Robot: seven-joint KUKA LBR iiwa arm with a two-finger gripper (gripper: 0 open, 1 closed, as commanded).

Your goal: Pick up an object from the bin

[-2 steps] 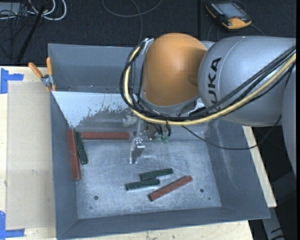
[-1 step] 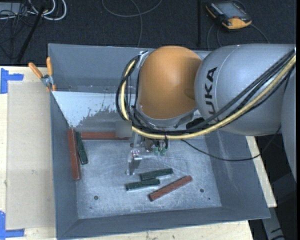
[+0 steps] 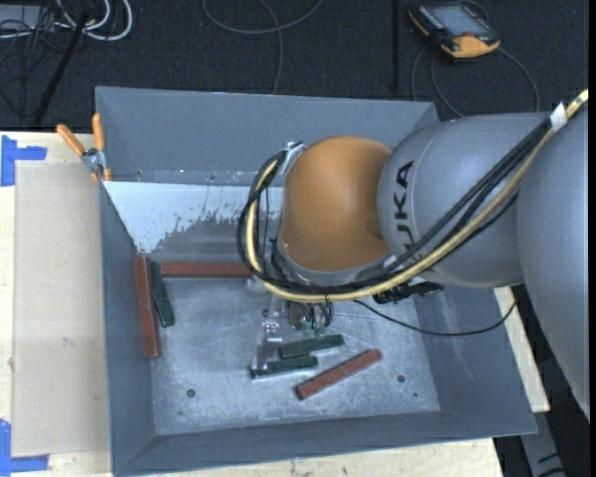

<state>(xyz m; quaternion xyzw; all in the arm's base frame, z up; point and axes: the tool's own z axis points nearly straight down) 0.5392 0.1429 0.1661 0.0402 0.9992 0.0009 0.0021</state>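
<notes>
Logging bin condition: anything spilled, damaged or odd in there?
Nothing stands out. Red-brown sticks and dark green sticks lie loose on the bin floor, none outside it; the claw hangs over two green ones mid-bin.

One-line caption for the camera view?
Gripper low over dark green sticks in the grey bin, a red-brown stick beside them, more sticks at left.

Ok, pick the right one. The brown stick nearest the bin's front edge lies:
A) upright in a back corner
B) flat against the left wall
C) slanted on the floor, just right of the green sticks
C: the brown stick lies slanted on the floor of the bin, just right of the green sticks and away from every wall.
</notes>
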